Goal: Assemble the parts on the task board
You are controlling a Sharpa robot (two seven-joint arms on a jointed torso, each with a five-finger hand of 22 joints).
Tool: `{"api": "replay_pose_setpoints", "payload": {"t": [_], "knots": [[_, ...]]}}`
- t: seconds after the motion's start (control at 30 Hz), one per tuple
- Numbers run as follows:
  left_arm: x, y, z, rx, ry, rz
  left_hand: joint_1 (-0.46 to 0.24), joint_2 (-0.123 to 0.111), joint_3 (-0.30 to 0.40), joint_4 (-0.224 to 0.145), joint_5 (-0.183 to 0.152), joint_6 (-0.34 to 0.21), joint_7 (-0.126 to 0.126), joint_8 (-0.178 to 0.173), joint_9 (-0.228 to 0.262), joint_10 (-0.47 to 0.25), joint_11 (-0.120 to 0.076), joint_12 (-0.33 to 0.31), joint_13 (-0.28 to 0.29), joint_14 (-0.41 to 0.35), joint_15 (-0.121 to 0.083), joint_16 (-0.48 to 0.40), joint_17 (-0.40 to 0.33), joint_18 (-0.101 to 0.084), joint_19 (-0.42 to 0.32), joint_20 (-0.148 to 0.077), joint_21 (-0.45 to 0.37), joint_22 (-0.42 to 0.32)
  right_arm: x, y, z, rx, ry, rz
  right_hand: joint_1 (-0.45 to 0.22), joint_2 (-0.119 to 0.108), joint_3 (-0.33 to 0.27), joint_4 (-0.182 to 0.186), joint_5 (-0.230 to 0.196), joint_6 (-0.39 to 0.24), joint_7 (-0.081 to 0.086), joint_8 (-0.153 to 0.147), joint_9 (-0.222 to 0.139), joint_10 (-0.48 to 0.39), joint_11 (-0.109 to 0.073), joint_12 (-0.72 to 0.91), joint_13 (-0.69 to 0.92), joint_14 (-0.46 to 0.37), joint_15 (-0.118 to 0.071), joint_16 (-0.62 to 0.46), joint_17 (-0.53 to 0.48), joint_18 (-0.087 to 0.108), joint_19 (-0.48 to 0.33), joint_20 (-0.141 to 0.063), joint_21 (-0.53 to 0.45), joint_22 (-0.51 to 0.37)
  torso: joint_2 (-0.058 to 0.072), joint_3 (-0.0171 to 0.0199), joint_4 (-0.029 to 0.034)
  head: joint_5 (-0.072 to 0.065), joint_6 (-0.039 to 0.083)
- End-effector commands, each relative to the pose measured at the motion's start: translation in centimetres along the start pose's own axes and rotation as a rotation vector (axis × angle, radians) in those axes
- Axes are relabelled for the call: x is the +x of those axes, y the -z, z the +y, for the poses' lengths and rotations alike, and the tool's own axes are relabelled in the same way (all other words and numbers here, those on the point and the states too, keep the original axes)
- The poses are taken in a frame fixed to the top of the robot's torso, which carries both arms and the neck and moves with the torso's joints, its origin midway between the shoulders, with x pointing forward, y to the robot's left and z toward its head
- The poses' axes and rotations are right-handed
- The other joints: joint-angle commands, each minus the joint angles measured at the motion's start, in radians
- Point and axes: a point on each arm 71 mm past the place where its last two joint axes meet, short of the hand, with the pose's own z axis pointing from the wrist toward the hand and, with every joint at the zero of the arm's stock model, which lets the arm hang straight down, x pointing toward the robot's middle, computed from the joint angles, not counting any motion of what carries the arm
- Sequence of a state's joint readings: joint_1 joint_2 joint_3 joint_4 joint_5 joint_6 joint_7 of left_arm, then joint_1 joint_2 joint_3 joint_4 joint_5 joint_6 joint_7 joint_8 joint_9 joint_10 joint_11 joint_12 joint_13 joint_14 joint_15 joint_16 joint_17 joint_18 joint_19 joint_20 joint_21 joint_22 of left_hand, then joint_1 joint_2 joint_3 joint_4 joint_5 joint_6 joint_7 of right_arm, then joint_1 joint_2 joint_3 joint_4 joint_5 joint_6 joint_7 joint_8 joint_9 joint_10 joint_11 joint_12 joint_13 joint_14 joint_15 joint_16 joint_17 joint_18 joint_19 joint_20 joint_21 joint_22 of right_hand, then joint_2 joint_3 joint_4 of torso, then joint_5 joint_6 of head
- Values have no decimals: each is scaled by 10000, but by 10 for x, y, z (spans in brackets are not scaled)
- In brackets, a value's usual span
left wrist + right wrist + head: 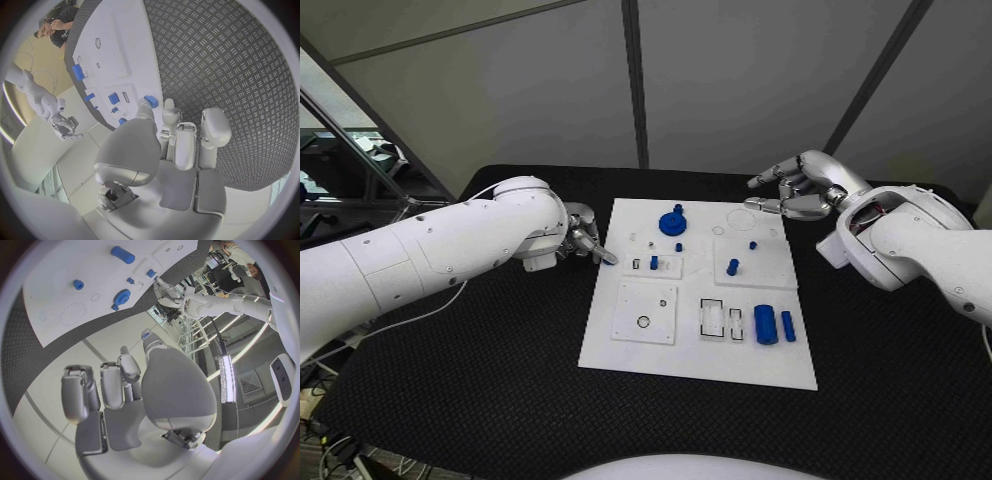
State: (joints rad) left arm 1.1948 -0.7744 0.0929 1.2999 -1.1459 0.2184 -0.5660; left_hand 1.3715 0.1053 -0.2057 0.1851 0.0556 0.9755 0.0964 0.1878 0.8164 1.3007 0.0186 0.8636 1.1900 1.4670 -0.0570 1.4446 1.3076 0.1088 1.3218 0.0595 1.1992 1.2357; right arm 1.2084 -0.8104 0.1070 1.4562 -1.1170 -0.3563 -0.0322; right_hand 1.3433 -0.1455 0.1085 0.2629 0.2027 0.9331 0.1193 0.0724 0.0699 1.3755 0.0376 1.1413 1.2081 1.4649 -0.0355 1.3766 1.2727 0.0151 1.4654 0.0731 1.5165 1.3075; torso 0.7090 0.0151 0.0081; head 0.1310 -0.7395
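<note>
— Parts first: where do we find them?

— We see the task board (697,330) lying in the middle of the black table (473,380), and the blue parts sit on it. A round blue part (674,222) stands near the board's far edge. Below it come a small peg (653,262) on one raised white tile and another peg (733,267) on the tile beside it. Near the board's right side, a thick blue cylinder (766,323) and a thinner one (789,326) lie side by side, just right of two rectangular slots.

— And our hands?

— Our left hand (577,240) hovers at the board's left edge. In the left wrist view we see a small blue piece (150,101) by the tip of the thumb, the other fingers lying straight beside it.

— The right?

— Our right hand (795,190) hovers beyond the board's far right corner, well apart from the parts. Its fingers are curled loosely and spread, with nothing in them.
</note>
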Motion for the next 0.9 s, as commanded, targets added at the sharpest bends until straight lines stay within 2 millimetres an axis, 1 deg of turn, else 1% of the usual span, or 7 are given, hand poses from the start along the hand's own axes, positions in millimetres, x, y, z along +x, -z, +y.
{"api": "replay_pose_setpoints", "payload": {"t": [0.03, 0.13, 0.37, 0.7, 0.73, 0.83, 0.9], "knots": [[12, -5, 5, -259, -287, 444, 412, 271, 201, -333, 392, -117, -41, 18, -2030, -68, -33, -33, -53, 642, 69, 25, 1420, -96, 17, 19, -54, 15, 0, 0, 2, -81, 16, 37, -70, 26, 22, 21, -59, 68, 9, -63, -12, 6, -31, 37, 13, 430, -68, -18, 9, 34, 637, -42, -4, 1973, -5, 1, 9, 23, 1], [12, -5, 6, -231, -256, 508, 644, 480, 273, -627, 681, -199, 1, -63, -2271, -125, -12, -136, -146, 635, 84, 22, 1414, -98, -8, 34, -93, 10, 0, 0, 1, -81, 15, 43, -70, 26, 22, 21, -59, 68, 9, -63, -12, 6, -31, 37, 13, 430, -68, -18, 9, 34, 637, -42, -4, 1973, -2, 0, 13, 44, 12], [12, -4, 10, -160, 66, 789, 913, 854, 362, -1097, 956, -348, 83, -248, -2770, -224, 56, -321, -314, 618, 141, 13, 1399, -86, -60, 72, -167, -1, 0, 0, 1, -73, 20, 50, -64, 35, 27, 15, -57, 73, 7, -61, -11, 14, -32, 53, 25, 431, -69, -16, 13, 34, 637, -43, -5, 1973, -6, -6, 17, 86, 3], [12, -4, 16, -145, 331, 1054, 920, 1032, 332, -1352, 1103, -437, 154, -364, -3126, -288, 107, -418, -409, 611, 191, 26, 1406, -80, -85, 117, -199, 8, 0, -1, 0, -56, 24, 58, -64, 35, 27, 15, -57, 73, 7, -61, -11, 14, -32, 53, 25, 431, -69, -16, 13, 34, 637, -43, -5, 1973, -4, -10, 6, 106, 36], [12, -4, 17, -154, 399, 1085, 935, 1065, 337, -1405, 1170, -431, 160, -369, -3175, -295, 109, -422, -418, 611, 194, 30, 1410, -78, -89, 120, -204, 10, 0, -1, 0, -53, 24, 59, -64, 35, 27, 15, -57, 73, 7, -61, -11, 14, -32, 53, 25, 431, -69, -16, 13, 34, 637, -43, -5, 1973, -4, -11, 6, 108, 37], [11, -4, 21, -171, 626, 1138, 1056, 1211, 414, -1675, 1748, -369, 150, -358, -3354, -316, 100, -419, -442, 610, 190, 45, 1419, -72, -98, 127, -213, 25, 0, 0, 0, -43, 27, 59, -64, 35, 27, 15, -57, 73, 7, -61, -11, 14, -32, 53, 25, 431, -69, -16, 13, 34, 637, -43, -5, 1973, -7, -9, 14, 108, 37], [10, -4, 23, -159, 787, 1126, 1174, 1306, 508, -1882, 1965, -268, 116, -296, -3409, -312, 77, -410, -454, 612, 181, 56, 1427, -71, -98, 124, -212, 38, 0, 0, 0, -37, 29, 60, -64, 35, 27, 15, -57, 73, 7, -61, -11, 14, -32, 53, 25, 431, -69, -16, 13, 34, 637, -43, -5, 1973, -7, -9, 16, 107, 52]]}}
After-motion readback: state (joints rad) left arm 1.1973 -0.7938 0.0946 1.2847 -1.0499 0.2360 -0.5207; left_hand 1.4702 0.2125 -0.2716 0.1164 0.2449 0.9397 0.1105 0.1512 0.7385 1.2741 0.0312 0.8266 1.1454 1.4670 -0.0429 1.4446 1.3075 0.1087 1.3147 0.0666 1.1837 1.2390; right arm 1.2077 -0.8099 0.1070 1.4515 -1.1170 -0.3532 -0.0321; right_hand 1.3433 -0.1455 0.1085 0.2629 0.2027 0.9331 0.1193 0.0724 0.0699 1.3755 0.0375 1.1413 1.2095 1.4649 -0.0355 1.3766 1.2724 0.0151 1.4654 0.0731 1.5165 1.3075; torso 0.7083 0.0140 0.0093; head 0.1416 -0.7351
